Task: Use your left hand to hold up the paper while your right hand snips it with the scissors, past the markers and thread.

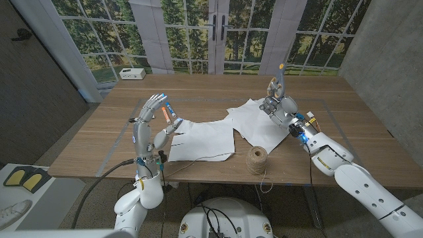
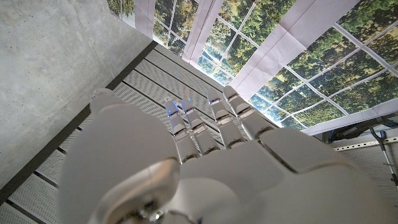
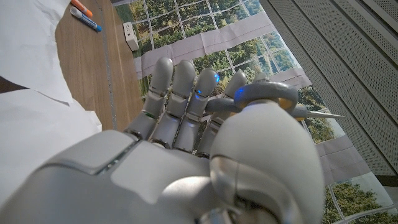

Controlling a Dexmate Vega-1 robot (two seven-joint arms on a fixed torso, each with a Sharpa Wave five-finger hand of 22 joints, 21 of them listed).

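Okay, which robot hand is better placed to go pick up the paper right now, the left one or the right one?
The left. The left robot hand is raised with spread fingers, holding nothing, just beside the near sheet of paper. The right robot hand already grips the scissors, blades pointing up, so it is probably not free to grasp.

White paper [image 1: 201, 139], orange and blue markers [image 1: 168, 112], tan thread [image 1: 257, 160]

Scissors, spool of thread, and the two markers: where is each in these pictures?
scissors [image 1: 278, 78], head view, on the blades pointing up from the right hand [image 1: 279, 108].
spool of thread [image 1: 257, 160], head view, on its wound side.
markers [image 3: 85, 15], right wrist view, on the blue-tipped one.
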